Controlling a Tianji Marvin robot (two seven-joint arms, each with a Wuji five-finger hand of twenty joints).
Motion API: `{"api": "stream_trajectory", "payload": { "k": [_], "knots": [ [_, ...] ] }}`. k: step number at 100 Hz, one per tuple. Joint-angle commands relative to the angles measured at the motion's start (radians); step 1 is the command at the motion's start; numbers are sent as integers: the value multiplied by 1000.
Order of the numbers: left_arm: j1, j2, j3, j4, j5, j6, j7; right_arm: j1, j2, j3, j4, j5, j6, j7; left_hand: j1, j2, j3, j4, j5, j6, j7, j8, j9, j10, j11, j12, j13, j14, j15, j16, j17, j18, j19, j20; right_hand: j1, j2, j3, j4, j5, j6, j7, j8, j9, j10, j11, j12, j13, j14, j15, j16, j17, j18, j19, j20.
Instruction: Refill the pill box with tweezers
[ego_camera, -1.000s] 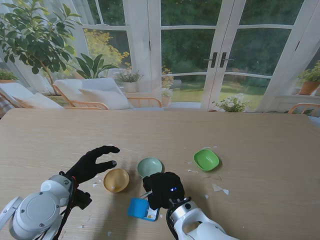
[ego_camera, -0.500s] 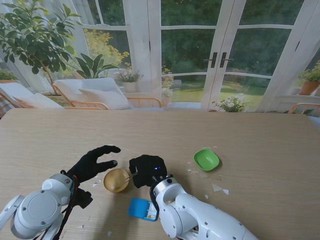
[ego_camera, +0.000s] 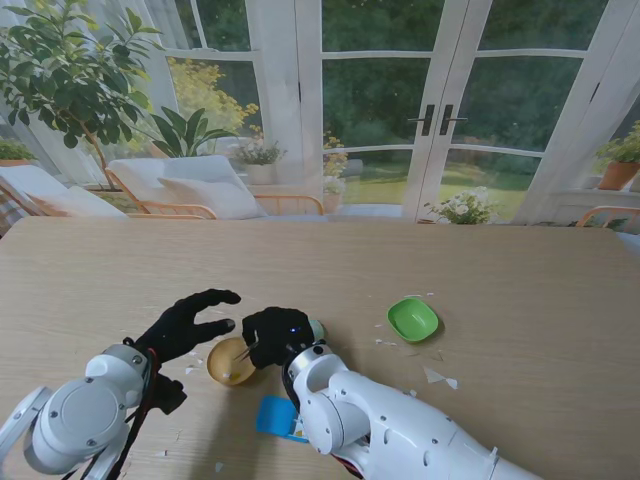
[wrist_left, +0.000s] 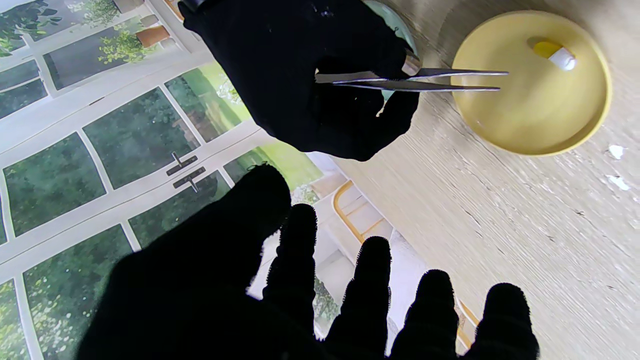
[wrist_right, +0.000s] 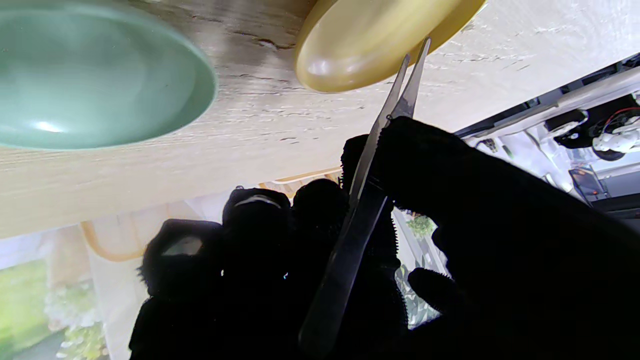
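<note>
My right hand (ego_camera: 278, 335) is shut on metal tweezers (wrist_left: 410, 80) (wrist_right: 370, 165), whose slightly parted tips hang over the yellow bowl (ego_camera: 229, 364) (wrist_left: 535, 90). One yellow-and-white capsule (wrist_left: 554, 53) lies in that bowl, apart from the tips. My left hand (ego_camera: 188, 323) hovers open, fingers spread, just left of the bowl and holds nothing. The blue pill box (ego_camera: 277, 417) lies nearer to me, partly hidden by my right forearm. The mint bowl (wrist_right: 90, 75) (ego_camera: 316, 329) sits right of my right hand, mostly covered by it.
A green bowl (ego_camera: 413, 319) stands farther right on the wooden table (ego_camera: 500, 270). Small white scraps (ego_camera: 437, 377) are scattered around the bowls. Glass doors and garden chairs lie beyond the table's far edge.
My right hand has carried the tweezers from above the blue pill box away from me and leftward, to the yellow bowl. The left hand has stayed put.
</note>
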Motion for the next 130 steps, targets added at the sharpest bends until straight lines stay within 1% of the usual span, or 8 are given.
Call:
{"api": "stream_trajectory", "payload": {
  "k": [1, 32, 55, 71, 93, 110, 130],
  "knots": [
    [9, -4, -5, -9, 2, 0, -8, 4, -25, -14, 13, 6, -14, 8, -5, -2, -6, 29, -28, -41, 2, -10, -14, -40, -9, -14, -22, -24, -11, -4, 0, -31, -24, 0, 51, 29, 38, 65, 15, -47, 37, -8, -10, -26, 7, -2, -1, 4, 10, -1, 3, -12, 47, 20],
    [18, -5, -11, -18, -5, 1, -4, 40, -71, -58, 94, 38, -32, -18, -5, -3, -5, 29, -27, -42, 2, -10, -14, -40, -8, -14, -22, -24, -11, -4, 0, -31, -24, 0, 54, 28, 38, 65, 18, -48, 39, -13, -8, -26, 7, -4, 5, 3, 12, -1, 7, -13, 49, 21],
    [20, -6, -16, -19, -8, -1, -2, 64, -90, -84, 135, 50, -45, -13, -5, -3, -4, 29, -27, -42, 2, -10, -13, -40, -8, -14, -22, -23, -11, -4, 1, -31, -24, 0, 53, 28, 38, 64, 19, -49, 41, -14, -7, -26, 9, -5, 5, 3, 13, -2, 8, -14, 49, 20],
    [22, -6, -18, -21, -8, 2, 0, 75, -90, -96, 145, 44, -42, 2, -5, -2, -5, 29, -25, -43, 2, -10, -13, -39, -8, -14, -22, -23, -11, -4, 0, -31, -24, -1, 54, 29, 39, 65, 19, -50, 42, -15, -7, -26, 9, -6, 5, 2, 13, -2, 9, -14, 50, 20],
    [22, -6, -19, -21, -6, 1, 0, 79, -80, -103, 144, 17, -3, 14, -5, -2, -4, 29, -26, -42, 2, -10, -14, -39, -9, -14, -22, -23, -11, -4, 1, -32, -24, -1, 56, 32, 37, 65, 17, -50, 42, -15, -8, -26, 9, -6, 4, 2, 14, -2, 9, -14, 50, 20],
    [22, -6, -20, -19, -5, -2, 0, 75, -79, -95, 141, 10, 12, 3, -4, -3, -4, 29, -25, -43, 2, -9, -13, -39, -8, -14, -22, -23, -11, -4, 0, -31, -24, -1, 58, 32, 35, 66, 17, -48, 42, -16, -8, -27, 9, -6, 5, 2, 14, -2, 9, -14, 50, 20],
    [22, -6, -20, -19, -5, -2, 0, 76, -85, -93, 147, 13, 5, -10, -4, -3, -5, 29, -26, -44, 2, -9, -12, -39, -8, -14, -22, -22, -11, -3, 1, -31, -24, -1, 56, 32, 35, 66, 17, -49, 42, -16, -8, -27, 9, -5, 6, 3, 15, -2, 10, -15, 51, 20]
  ]
}}
